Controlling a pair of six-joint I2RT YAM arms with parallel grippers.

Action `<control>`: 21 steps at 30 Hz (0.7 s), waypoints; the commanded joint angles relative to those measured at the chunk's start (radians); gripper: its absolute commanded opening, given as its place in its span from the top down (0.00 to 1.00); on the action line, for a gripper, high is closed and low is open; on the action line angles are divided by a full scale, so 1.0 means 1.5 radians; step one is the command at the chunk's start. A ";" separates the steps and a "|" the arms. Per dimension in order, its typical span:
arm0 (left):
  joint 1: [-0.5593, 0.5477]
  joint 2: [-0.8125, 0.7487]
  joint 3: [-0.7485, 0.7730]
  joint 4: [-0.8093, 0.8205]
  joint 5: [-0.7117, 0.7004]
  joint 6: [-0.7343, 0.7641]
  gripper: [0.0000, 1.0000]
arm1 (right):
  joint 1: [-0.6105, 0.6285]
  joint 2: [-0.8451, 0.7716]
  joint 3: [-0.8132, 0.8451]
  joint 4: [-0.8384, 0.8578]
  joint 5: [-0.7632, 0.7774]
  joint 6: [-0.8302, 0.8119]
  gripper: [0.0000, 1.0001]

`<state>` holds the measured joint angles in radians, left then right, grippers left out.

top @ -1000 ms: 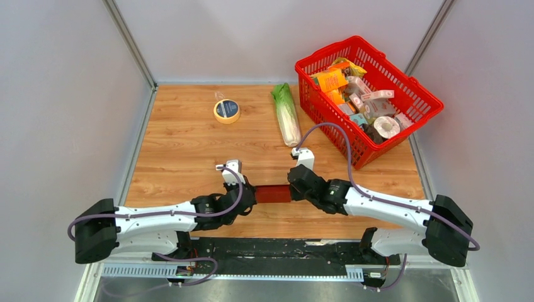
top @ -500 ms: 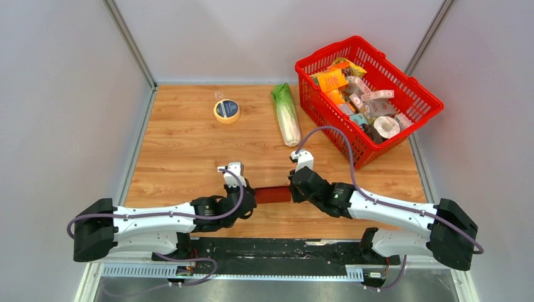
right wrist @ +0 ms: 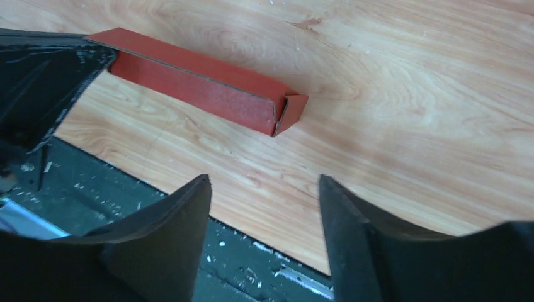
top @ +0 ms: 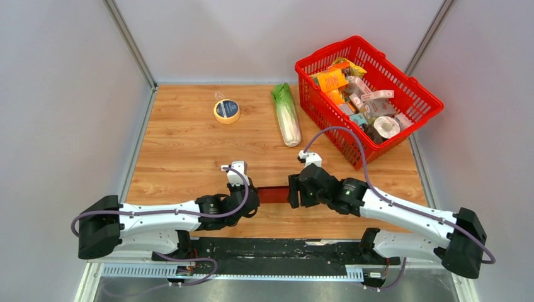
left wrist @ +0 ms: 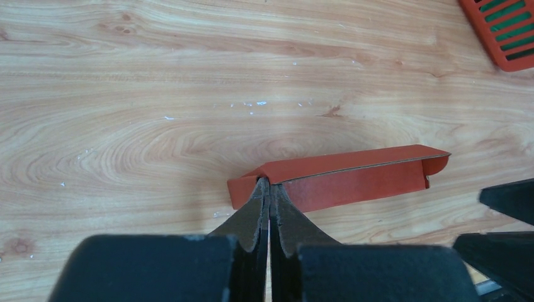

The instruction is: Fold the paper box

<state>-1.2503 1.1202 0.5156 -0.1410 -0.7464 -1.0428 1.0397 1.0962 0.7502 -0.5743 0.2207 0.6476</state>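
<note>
Lying left-to-right, paper box (top: 274,194)

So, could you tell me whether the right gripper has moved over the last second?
Yes. The right gripper has opened and backed off rightward from the paper box, judged against the still cabbage.

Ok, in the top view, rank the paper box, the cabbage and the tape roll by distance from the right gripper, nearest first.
1. Paper box, just left of the right gripper.
2. Cabbage, farther back, near the middle.
3. Tape roll, back left.
</note>
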 commanded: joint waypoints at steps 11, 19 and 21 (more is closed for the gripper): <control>-0.009 0.013 -0.015 -0.158 0.061 -0.028 1.00 | -0.234 0.028 0.017 0.038 -0.406 0.344 0.17; -0.013 0.039 0.016 -0.191 0.051 -0.044 1.00 | -0.232 0.083 -0.030 0.186 -0.430 0.485 0.07; -0.014 0.038 0.016 -0.199 0.046 -0.057 1.00 | -0.230 0.094 -0.041 0.208 -0.437 0.504 0.09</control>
<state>-1.2564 1.1385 0.5652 -0.2295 -0.7502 -1.0977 0.6868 1.2041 0.7166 -0.4080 -0.3641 1.2640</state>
